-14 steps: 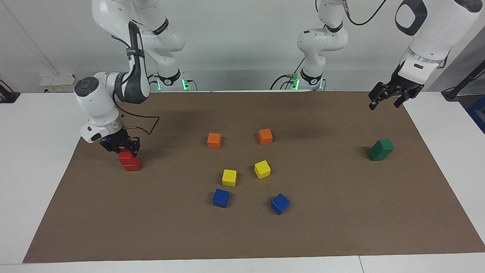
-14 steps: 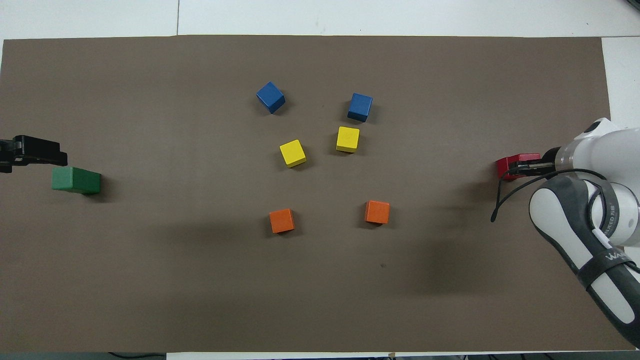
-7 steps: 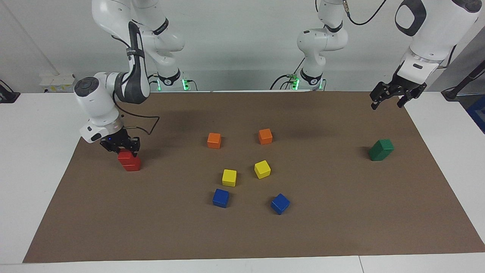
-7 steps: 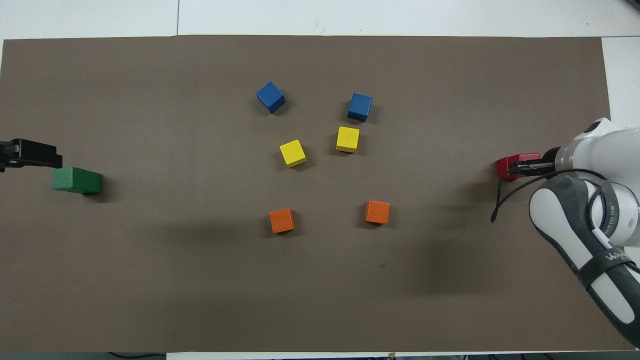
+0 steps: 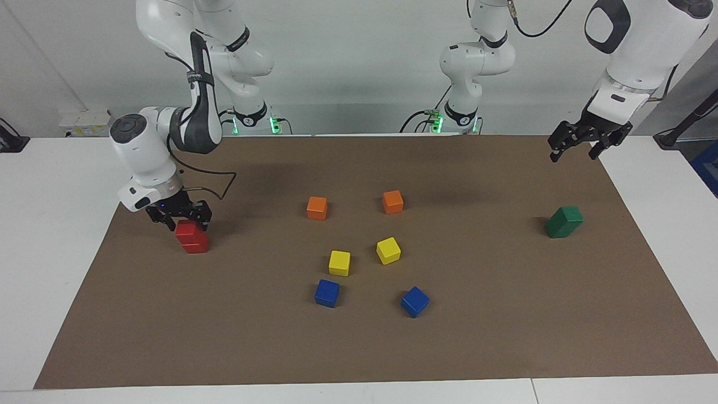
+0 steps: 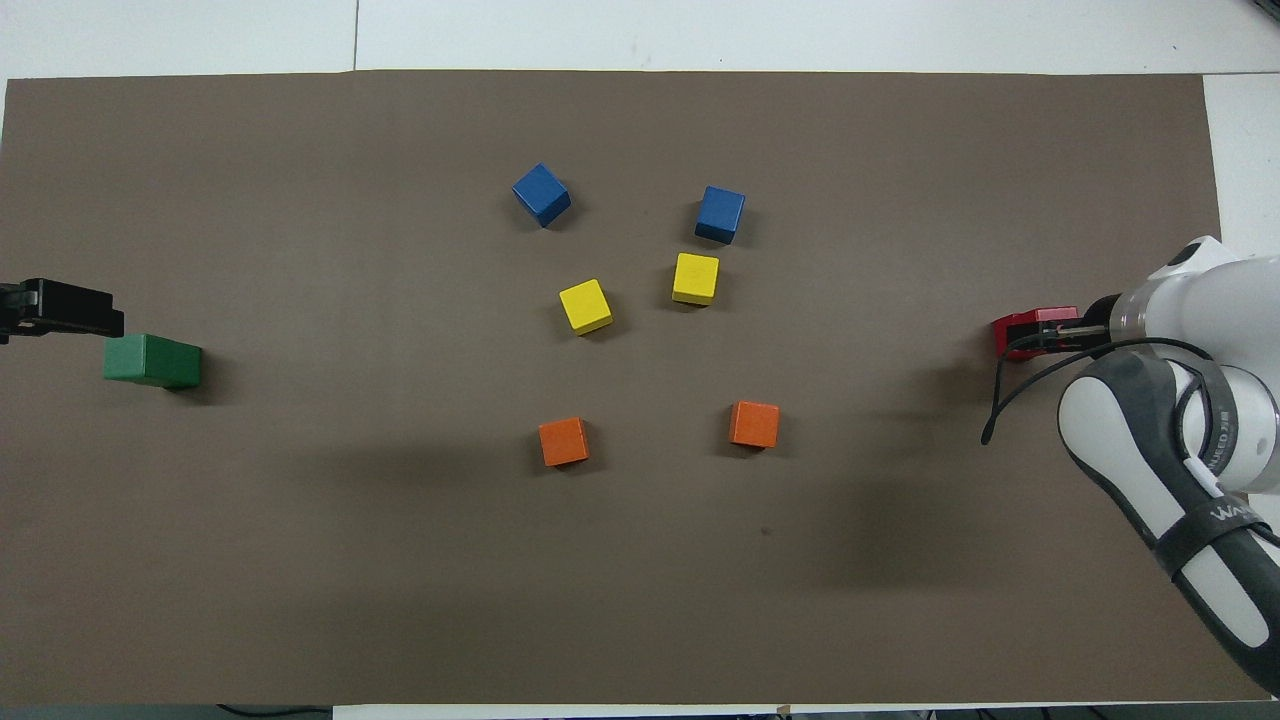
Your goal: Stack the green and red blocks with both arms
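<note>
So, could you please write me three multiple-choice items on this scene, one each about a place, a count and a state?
1. Where is the red stack?
A. toward the right arm's end of the table
B. between the yellow cubes
C. on the green stack

2. How many orange cubes are there?
A. one
B. two
C. four

3. What is the state of the right end effector?
A. shut on an orange cube
B. open around the top red block
C. carrying a blue cube high up

Answers: 1 A, it sits under the right arm; 2 B, one orange cube and another; 3 B, its fingers stand apart at the stack's top.
</note>
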